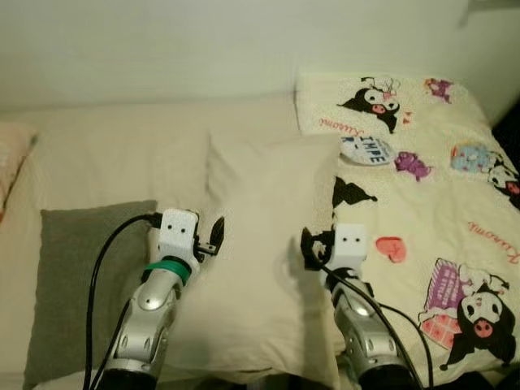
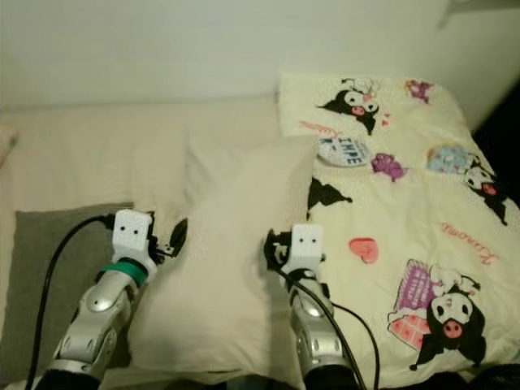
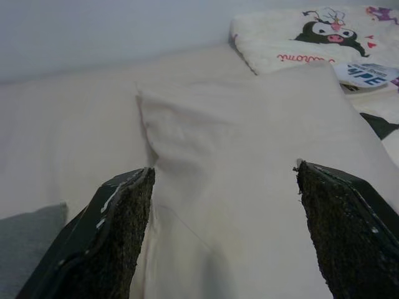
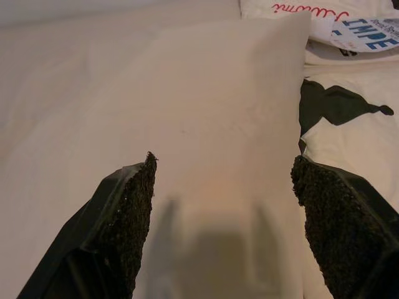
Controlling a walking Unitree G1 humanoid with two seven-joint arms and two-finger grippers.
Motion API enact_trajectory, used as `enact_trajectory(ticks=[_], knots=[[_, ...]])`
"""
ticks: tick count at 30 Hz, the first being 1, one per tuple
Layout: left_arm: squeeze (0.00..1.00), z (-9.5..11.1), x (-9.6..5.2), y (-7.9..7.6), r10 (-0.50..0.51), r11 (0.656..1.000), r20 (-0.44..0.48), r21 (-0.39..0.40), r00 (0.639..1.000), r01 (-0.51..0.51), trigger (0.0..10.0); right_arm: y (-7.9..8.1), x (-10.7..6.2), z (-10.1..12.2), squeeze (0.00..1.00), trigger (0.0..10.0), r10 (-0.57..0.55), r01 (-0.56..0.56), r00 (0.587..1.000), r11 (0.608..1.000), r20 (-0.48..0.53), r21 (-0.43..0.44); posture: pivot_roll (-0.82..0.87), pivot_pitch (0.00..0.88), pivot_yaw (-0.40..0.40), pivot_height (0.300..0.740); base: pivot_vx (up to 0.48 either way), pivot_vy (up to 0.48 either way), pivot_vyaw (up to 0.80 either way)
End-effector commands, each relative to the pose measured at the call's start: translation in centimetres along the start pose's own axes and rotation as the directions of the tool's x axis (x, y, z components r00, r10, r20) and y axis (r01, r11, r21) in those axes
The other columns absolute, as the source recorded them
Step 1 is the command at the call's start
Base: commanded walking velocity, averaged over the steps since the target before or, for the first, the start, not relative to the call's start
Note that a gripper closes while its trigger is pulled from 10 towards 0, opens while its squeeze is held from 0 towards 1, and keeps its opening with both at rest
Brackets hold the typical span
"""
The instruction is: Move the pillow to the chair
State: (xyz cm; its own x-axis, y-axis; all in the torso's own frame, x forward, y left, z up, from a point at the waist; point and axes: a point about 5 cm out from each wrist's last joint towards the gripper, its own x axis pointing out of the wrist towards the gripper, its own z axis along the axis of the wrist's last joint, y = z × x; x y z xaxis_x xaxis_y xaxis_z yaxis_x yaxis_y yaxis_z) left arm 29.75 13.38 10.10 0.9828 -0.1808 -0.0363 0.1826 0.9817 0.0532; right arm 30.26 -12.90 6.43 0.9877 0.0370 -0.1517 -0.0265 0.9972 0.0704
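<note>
A cream pillow (image 1: 260,244) lies on the bed, its long side running away from me. My left gripper (image 1: 213,236) hovers at the pillow's left edge and stands open, and the pillow (image 3: 249,162) shows between its fingers. My right gripper (image 1: 313,248) hovers over the pillow's right edge, open too, with the pillow (image 4: 218,124) spread below its fingers. Neither gripper holds anything.
A grey cushion (image 1: 77,276) lies left of the pillow under my left arm. A cartoon-printed blanket (image 1: 439,187) covers the bed's right side. The cream sheet (image 1: 122,154) runs back to the pale wall (image 1: 203,41). A pinkish pillow corner (image 1: 10,158) sits at far left.
</note>
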Motion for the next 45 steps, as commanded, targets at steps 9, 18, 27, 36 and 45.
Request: enact_trajectory(ticks=[9, 18, 27, 36, 45], knots=[[0.0, -1.11, -0.42, 0.64, 0.065, 0.997, -0.056, -0.04, 0.996, -0.068, 10.0, -0.22, -0.31, -0.92, 0.0, 10.0, -0.001, 0.002, 0.999, 1.0, -0.037, 0.012, 0.01, 0.06, 0.082, 0.74, 0.0, 0.0, 0.0], [0.0, -1.37, -0.63, 0.69, 0.075, 0.995, -0.064, -0.061, 0.995, -0.079, 10.0, -0.06, -0.3, -0.91, 0.0, 10.0, 0.009, -0.009, 0.999, 1.0, -0.039, 0.014, 0.01, 0.055, 0.079, 0.74, 0.0, 0.0, 0.0], [0.0, -1.38, -0.76, 0.49, 0.065, 0.996, -0.063, -0.055, 0.996, -0.068, 10.0, -0.08, -0.46, -1.1, 0.0, 10.0, 0.007, -0.007, 0.999, 1.0, -0.043, 0.017, 0.01, 0.05, 0.079, 0.74, -0.057, 0.0, 0.0], [0.0, -1.4, -0.74, 0.44, 0.061, 0.996, -0.067, -0.057, 0.996, -0.065, 10.0, -0.19, -0.54, -1.17, 0.0, 10.0, 0.002, -0.001, 0.999, 1.0, -0.046, 0.017, 0.01, 0.056, 0.079, 0.74, -0.3, 0.0, 0.0], [0.0, -1.67, -0.73, 0.55, 0.075, 0.995, -0.084, -0.054, 0.994, -0.079, 10.0, -0.28, -0.55, -1.18, 0.0, 10.0, 0.002, -0.001, 0.999, 1.0, -0.05, 0.021, 0.01, 0.061, 0.078, 0.74, -0.202, 0.0, 0.0]])
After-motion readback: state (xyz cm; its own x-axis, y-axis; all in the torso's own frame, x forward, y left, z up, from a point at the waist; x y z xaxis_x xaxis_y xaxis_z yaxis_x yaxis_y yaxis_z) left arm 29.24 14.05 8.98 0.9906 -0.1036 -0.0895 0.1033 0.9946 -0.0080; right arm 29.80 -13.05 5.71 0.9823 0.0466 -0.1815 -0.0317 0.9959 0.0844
